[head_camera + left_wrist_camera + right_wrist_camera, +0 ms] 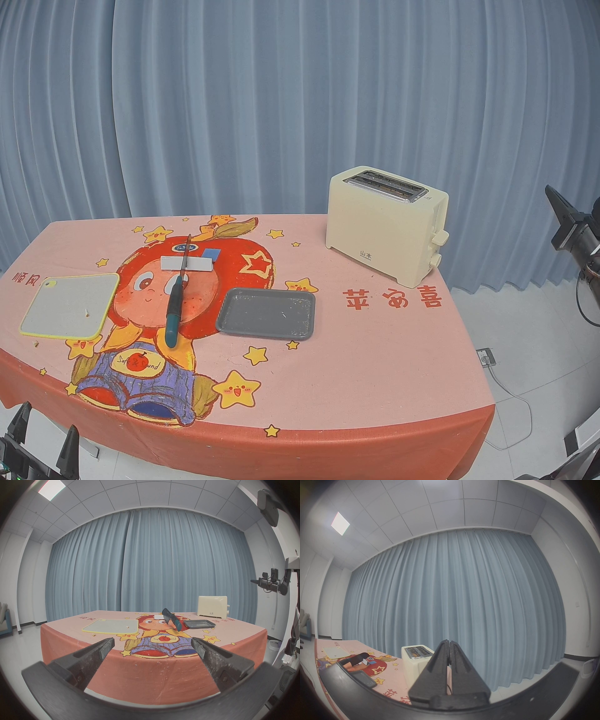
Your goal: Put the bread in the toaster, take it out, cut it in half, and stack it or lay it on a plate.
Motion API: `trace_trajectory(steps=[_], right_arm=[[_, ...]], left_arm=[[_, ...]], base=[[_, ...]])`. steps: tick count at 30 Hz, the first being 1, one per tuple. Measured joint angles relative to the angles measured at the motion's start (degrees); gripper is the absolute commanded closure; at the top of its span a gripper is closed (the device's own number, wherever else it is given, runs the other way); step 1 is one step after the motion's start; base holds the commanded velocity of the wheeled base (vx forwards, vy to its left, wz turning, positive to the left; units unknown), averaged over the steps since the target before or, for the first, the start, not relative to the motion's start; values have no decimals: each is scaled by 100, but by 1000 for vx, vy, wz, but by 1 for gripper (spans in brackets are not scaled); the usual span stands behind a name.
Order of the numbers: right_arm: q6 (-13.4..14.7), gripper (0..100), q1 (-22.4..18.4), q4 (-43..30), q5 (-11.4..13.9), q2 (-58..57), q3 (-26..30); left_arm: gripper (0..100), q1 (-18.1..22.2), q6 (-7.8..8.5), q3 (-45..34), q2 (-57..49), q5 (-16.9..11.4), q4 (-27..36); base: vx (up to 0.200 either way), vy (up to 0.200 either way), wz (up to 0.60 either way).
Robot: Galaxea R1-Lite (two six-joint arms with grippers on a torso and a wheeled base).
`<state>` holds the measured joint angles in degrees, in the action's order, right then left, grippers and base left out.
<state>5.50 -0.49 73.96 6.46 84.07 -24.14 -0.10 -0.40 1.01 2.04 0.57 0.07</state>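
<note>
Red characters (392, 298) are printed on the tablecloth (375, 375) just before the toaster (384, 225), which bears a small dark label. It stands well apart from the left gripper (152, 644), whose fingers are spread, and from the right gripper (449, 645), whose fingers are pressed together.

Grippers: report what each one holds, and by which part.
Nothing is held. The left gripper is open with an empty gap; the right gripper is shut on nothing.

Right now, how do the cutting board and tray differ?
The cutting board is pale grey with a yellowish edge; the tray is dark grey. The board is flat, the tray has a raised rim. The board lies left of the knife, the tray right. Both are rounded rectangles.
</note>
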Motion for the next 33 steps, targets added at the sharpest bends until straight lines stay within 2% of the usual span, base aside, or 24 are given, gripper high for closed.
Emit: trace_trajectory(steps=[7,9,12,14,33], right_arm=[[-110,100,54,-28,304,-286,319],[-263,100,44,-17,464,-315,471],[-621,100,38,5,842,-361,755],[-744,100,39,18,992,-419,896],[-757,100,252,-44,998,-750,920]], left_arm=[[0,5,0,0,0,2,2],[0,5,0,0,0,2,2],[0,-1,-2,0,0,2,2],[0,-1,-2,0,0,2,2],[0,2,0,0,0,2,2]], base=[[0,0,0],[0,0,0],[0,0,0],[0,0,0],[0,0,0]])
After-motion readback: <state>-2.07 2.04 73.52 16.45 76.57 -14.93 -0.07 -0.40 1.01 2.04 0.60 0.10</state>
